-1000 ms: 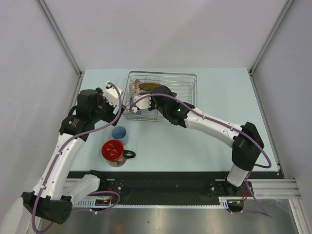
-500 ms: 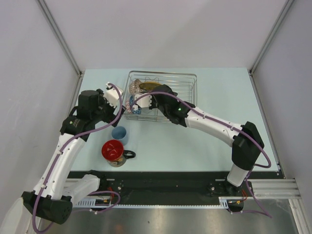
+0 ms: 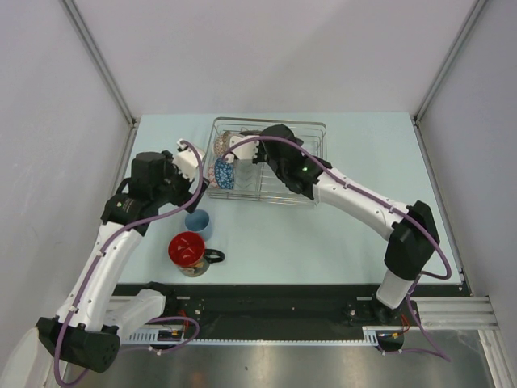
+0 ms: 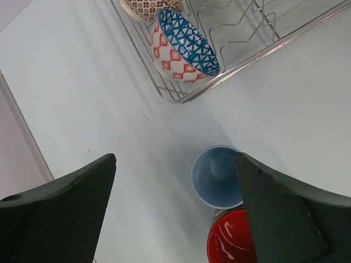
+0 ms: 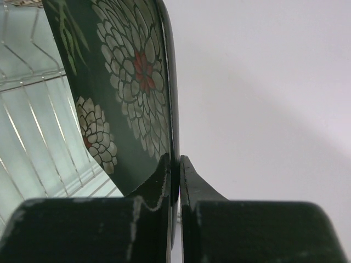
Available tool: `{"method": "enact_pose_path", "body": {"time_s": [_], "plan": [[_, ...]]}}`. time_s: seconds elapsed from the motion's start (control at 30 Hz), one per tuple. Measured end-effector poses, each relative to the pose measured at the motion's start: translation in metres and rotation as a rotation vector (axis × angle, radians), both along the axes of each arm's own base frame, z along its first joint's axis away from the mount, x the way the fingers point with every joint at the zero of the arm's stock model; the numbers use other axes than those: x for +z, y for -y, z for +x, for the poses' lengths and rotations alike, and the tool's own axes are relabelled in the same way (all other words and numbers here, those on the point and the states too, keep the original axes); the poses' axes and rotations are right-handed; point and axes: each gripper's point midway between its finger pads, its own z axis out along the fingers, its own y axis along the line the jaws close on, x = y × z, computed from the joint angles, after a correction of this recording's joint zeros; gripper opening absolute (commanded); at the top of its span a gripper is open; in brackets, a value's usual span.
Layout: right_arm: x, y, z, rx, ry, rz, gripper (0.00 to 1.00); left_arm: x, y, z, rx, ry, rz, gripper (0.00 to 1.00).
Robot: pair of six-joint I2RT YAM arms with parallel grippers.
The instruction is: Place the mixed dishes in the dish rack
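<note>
- Top view: the right tool (image 3: pixel 242 151) is being carried further back over the dish rack (image 3: pixel 311 162) than a second ago, uncovering the blue-patterned bowl (image 3: pixel 224 172) inside.
- Left wrist view: the left tool (image 4: pixel 173 219) is being held released above the light-blue cup (image 4: pixel 216 178) on the bench (image 4: pixel 82 82).
- Right wrist view: the dark plate (image 5: pixel 120 82) is being clenched by its edge, upright over the dish rack; slotting is judged under way.

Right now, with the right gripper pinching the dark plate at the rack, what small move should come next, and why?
Probably lower the dark plate into the dish rack, clear of the blue-patterned bowl at its left end. The right gripper is shut on the plate's edge, and rack wires show just beside it.
</note>
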Motion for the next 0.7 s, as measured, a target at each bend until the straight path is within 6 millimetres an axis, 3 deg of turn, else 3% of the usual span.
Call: {"method": "enact_pose_path", "body": {"time_s": [0.2,0.7], "plan": [[0.0,0.002,0.002,-0.021,0.002,0.012,0.0,-0.001,0.0,0.0,0.0,-0.003,0.001,0.95],[-0.022,-0.027,-0.015,0.025,-0.038,0.012,0.0,-0.007,0.0,-0.001,0.0,-0.012,0.003,0.95]]}}
